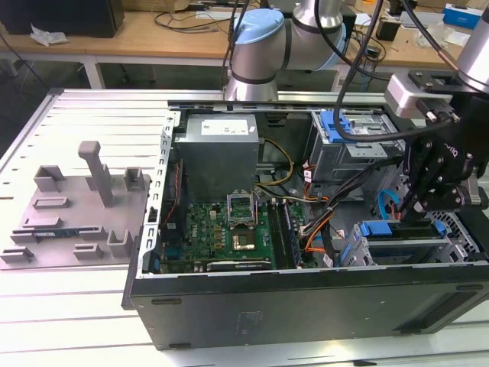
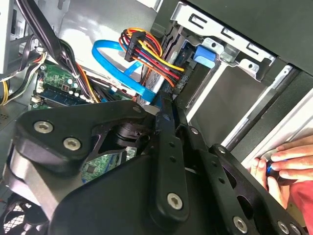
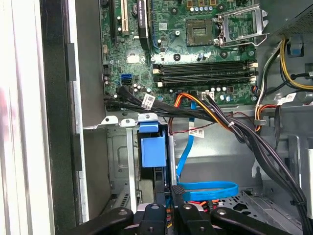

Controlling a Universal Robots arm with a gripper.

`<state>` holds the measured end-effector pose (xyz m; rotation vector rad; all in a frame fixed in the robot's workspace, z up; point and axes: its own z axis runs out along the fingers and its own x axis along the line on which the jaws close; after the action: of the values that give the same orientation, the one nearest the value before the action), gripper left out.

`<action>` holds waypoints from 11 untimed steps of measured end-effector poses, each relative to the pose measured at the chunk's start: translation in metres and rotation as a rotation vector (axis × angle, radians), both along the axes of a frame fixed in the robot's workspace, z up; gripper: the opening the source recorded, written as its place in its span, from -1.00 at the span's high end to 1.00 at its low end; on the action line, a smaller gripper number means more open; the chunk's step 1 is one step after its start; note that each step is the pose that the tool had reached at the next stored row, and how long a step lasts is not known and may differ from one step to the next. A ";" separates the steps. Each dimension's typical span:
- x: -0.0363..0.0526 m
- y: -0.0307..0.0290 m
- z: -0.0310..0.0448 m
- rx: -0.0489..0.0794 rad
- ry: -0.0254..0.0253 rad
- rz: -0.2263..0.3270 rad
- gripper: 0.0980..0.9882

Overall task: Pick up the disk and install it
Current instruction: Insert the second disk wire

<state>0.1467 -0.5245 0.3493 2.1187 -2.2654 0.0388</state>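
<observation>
Now | gripper [image 1: 416, 205] low inside case [image 1: 306, 298] | over disk [image 1: 401, 233]

I see a green board [image 3: 195, 44], a blue carrier [image 3: 152, 152], a blue ribbon cable [image 2: 117, 63], a black hand [image 1: 439, 180], a grey supply box [image 1: 220, 157].

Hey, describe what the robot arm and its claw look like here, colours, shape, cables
In the exterior view the arm is silver-grey tubing with rounded joints and a pale blue cap. Black cables loop down from it to a black wrist block carrying a small silver-grey box. In the second wrist view the claw is matte black, built from flat linkage bars joined by silver bolts and screw heads.
</observation>
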 end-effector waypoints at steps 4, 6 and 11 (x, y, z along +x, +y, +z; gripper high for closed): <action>0.0004 -0.0005 -0.0003 0.000 0.0000 0.000 0.86; 0.0006 -0.0008 -0.0005 0.000 0.0000 0.000 0.86; 0.0012 -0.0014 -0.0013 0.000 0.0000 0.000 0.86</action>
<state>0.1479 -0.5259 0.3481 2.1189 -2.2653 0.0387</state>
